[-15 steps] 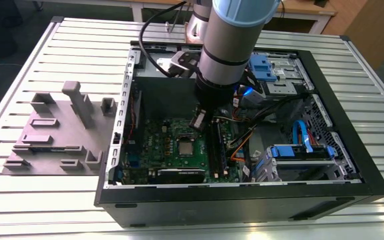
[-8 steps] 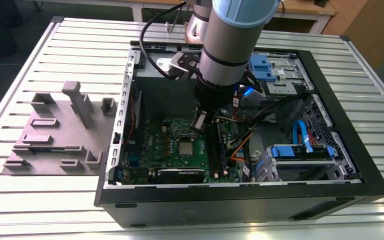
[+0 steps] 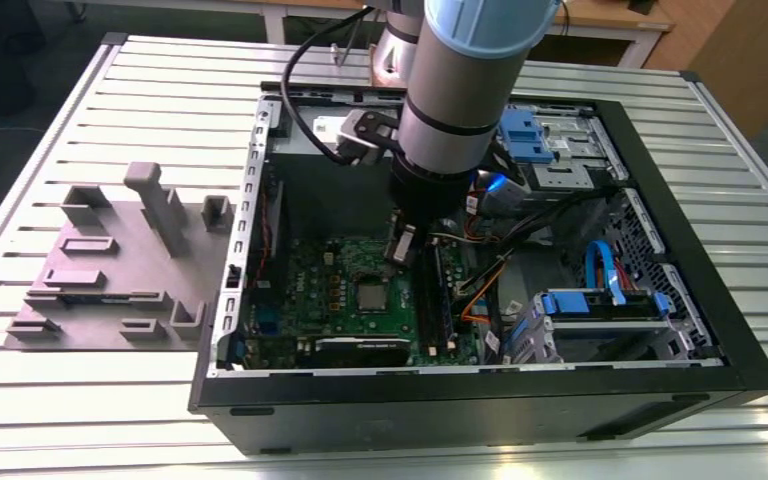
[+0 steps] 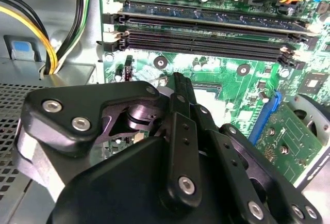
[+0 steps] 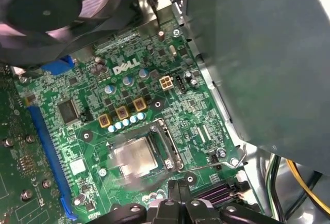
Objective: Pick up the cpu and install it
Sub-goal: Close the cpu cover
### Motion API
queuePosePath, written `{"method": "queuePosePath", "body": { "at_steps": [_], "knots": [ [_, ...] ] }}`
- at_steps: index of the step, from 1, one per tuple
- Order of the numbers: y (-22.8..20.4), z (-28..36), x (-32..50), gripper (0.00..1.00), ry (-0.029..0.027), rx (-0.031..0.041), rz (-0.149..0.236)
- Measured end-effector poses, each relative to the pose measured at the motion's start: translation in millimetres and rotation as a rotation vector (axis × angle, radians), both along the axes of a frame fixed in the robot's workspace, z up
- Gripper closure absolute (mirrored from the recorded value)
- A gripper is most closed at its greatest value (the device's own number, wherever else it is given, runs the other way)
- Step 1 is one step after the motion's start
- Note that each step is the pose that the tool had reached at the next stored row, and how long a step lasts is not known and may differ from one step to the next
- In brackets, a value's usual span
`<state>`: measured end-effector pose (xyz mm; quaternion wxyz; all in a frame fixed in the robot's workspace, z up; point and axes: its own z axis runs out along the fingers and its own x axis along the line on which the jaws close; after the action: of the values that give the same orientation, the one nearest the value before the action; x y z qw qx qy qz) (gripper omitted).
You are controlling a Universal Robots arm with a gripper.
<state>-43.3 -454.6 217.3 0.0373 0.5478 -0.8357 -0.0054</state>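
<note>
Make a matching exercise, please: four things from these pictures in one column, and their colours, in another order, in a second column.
Things:
1. cpu
2. motherboard
3. fixture block on the table, at the exterior view's left of the computer case
4. drive bay latches

Colours:
A. blue
B. green
C. silvery-grey
D. matte grey

Pairs: 1-C, 2-B, 3-D, 4-A.

The cpu lies within the socket frame on the motherboard, with the end effector close beside it in the first wrist view.

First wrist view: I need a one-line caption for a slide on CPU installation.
The cpu sits in its socket on the green motherboard, with the hand just beside it.
</note>
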Motion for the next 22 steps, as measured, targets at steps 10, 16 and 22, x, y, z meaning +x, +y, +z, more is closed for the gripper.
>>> {"method": "queuePosePath", "body": {
  "at_steps": [10, 16, 22],
  "knots": [
    [-0.5, -0.7, 0.1, 0.90, 0.0001, -0.0002, 0.020],
    [-0.5, -0.7, -0.1, 0.90, -0.0002, -0.0002, 0.020],
    [-4.6, -0.7, -4.5, 0.90, -0.0089, 0.0045, 0.020]
  ]
}}
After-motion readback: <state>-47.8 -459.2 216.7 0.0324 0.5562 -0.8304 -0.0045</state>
